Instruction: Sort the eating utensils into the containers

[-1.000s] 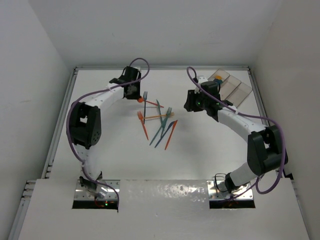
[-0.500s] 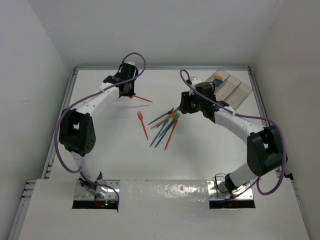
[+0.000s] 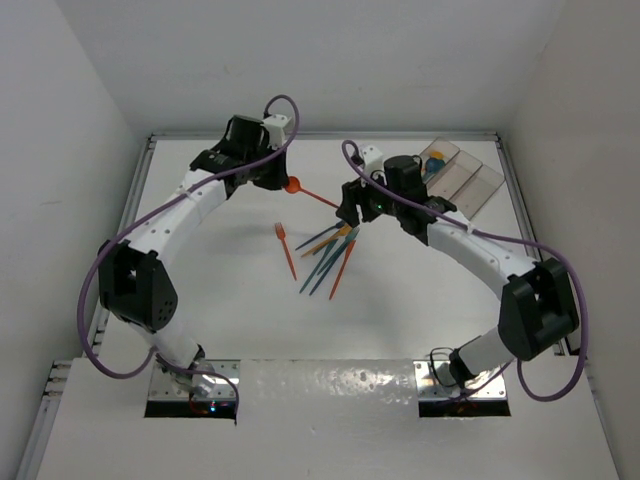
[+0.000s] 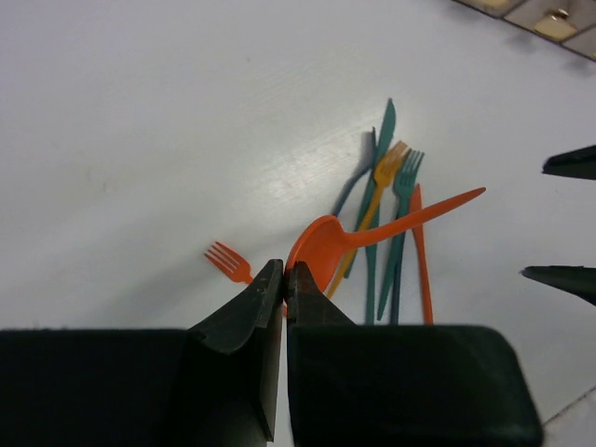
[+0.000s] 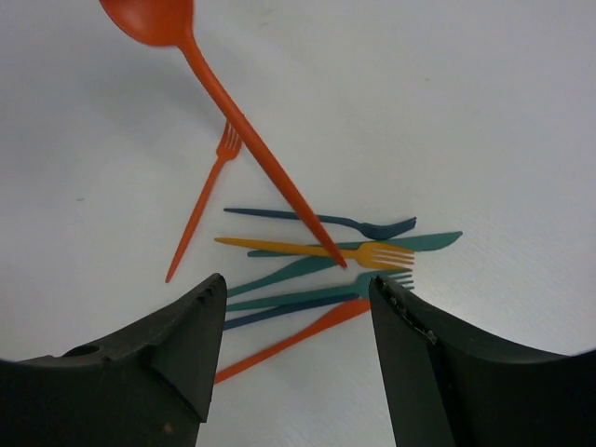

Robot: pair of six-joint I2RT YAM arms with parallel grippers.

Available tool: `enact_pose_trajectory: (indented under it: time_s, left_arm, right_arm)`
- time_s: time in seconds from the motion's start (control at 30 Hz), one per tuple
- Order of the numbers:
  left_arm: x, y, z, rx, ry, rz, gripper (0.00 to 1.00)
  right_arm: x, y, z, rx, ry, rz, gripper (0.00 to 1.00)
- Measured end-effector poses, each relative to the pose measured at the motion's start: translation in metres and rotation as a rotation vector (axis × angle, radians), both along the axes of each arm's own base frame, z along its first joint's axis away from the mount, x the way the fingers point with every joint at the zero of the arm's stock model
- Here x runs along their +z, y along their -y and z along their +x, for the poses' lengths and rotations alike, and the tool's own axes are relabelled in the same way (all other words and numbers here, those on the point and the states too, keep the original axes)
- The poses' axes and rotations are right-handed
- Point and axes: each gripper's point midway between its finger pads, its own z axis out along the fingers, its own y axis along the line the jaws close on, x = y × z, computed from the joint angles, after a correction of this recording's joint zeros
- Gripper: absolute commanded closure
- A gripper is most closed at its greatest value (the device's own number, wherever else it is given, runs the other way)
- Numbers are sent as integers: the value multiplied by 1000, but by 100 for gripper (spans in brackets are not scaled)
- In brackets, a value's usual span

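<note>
Table (image 3: pixel 225 300): containers (image 3: pixel 468 178) far right corner, loose utensils (image 3: pixel 328 255) at centre. Left gripper (image 4: pixel 283 279) pinches orange spoon (image 4: pixel 328 250) by bowl rim, handle in air. Right gripper (image 5: pixel 296 307) open above them. I judge spoon light, slick, bendy; I'd take mid-handle.

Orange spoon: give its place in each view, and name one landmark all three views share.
Top external: orange spoon at upper centre, between the two arms.
Left wrist: centre, bowl pinched in the left end effector, handle pointing right.
Right wrist: top left, handle slanting down to the right.
Shared landmark: the lone orange fork.
</note>
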Motion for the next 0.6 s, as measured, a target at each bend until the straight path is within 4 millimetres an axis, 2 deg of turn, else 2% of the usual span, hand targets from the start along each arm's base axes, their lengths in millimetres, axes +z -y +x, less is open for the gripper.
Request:
enact_pose_trajectory:
  time_s: [0.23, 0.47, 0.57, 0.6]
  left_arm:
    - [-2, 25, -23, -136, -46, -28, 100]
    - [12, 42, -26, -209, -45, -91, 100]
    - [16, 48, -26, -233, -46, -111, 100]
    - [17, 49, -26, -239, -47, -116, 100]
  right_arm:
    - [8, -14, -7, 86, 47, -19, 40]
    - [7, -26, -8, 139, 49, -18, 50]
    - [-1, -32, -8, 158, 31, -26, 62]
    - [-4, -33, -8, 161, 27, -30, 75]
